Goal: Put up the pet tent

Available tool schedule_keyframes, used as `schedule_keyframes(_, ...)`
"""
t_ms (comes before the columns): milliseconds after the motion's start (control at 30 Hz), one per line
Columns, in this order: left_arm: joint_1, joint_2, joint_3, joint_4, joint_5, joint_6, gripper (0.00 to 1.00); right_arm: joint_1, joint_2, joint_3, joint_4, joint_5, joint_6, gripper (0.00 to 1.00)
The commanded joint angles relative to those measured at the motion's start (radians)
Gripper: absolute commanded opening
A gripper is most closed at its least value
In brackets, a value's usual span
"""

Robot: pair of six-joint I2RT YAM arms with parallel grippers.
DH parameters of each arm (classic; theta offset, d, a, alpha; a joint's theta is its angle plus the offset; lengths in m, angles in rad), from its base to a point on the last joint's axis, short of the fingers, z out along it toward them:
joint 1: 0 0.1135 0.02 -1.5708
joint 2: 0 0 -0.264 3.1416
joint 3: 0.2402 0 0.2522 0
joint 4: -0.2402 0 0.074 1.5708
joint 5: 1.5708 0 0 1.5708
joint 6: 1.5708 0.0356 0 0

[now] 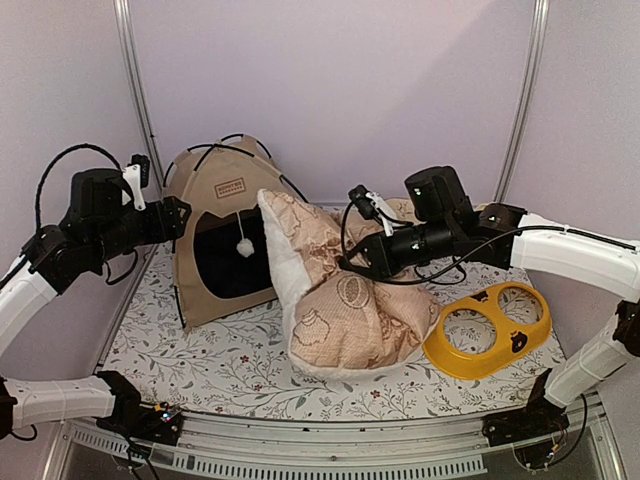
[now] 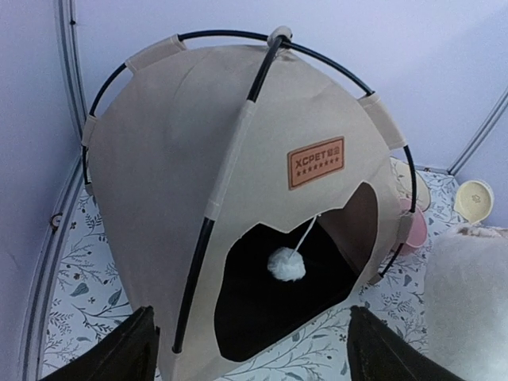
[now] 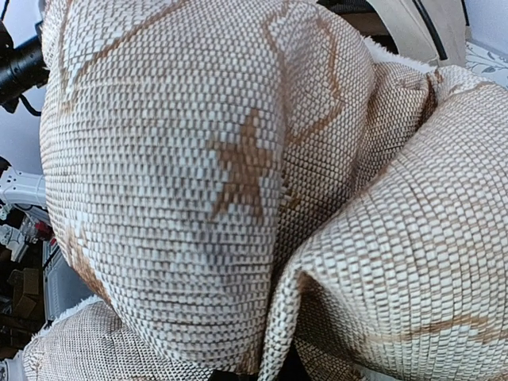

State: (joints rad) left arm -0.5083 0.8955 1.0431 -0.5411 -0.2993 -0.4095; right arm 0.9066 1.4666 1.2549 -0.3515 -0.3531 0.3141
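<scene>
Left jaws wide, tent (image 1: 205,205) upright, door (image 1: 228,262) nearward

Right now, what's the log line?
tan fabric pet tent upright | left tool open, empty | right tool shut on beige patterned pillow

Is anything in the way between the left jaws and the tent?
No, nothing visible. The left gripper, jaws open, faces the pet tent directly; the pillow is off to the side.
</scene>
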Motion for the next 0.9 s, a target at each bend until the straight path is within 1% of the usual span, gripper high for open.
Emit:
schedule_keyframes(0,0.018,-0.049,-0.059,-0.018,-0.065,-0.044,0.83,-0.004,-0.036,-0.024,0.092,-0.116,-0.004,0.0)
schedule_keyframes(67,0.036,-0.038,-0.075,-0.018,-0.085,-0.05,0.83,-0.004,-0.031,-0.031,0.124,-0.172,0.001,0.0)
schedule_keyframes(133,0.071,-0.017,-0.1,-0.004,-0.07,-0.052,0.82,-0.004,-0.03,-0.037,0.169,-0.215,0.002,0.0)
schedule_keyframes(200,0.123,0.003,-0.127,0.031,-0.005,-0.052,0.82,-0.004,-0.024,-0.037,0.199,-0.249,0.001,0.0)
schedule_keyframes(333,0.238,0.033,-0.17,0.11,0.179,-0.034,0.8,-0.004,0.009,-0.007,0.228,-0.266,-0.002,0.0)
schedule_keyframes(433,0.261,0.056,-0.177,0.163,0.273,-0.003,0.79,-0.004,0.049,0.017,0.26,-0.29,0.004,0.0)
schedule_keyframes(600,0.263,0.103,-0.178,0.19,0.305,0.031,0.76,0.0,0.148,0.071,0.331,-0.351,0.019,0.0)
schedule_keyframes(700,0.264,0.128,-0.184,0.203,0.318,0.046,0.7,0.02,0.216,0.146,0.381,-0.389,0.027,0.0)
schedule_keyframes(800,0.262,0.139,-0.191,0.208,0.321,0.059,0.62,0.047,0.292,0.231,0.413,-0.401,0.001,0.0)
schedule_keyframes(867,0.261,0.137,-0.197,0.216,0.337,0.071,0.49,0.05,0.354,0.316,0.404,-0.409,-0.003,0.0)
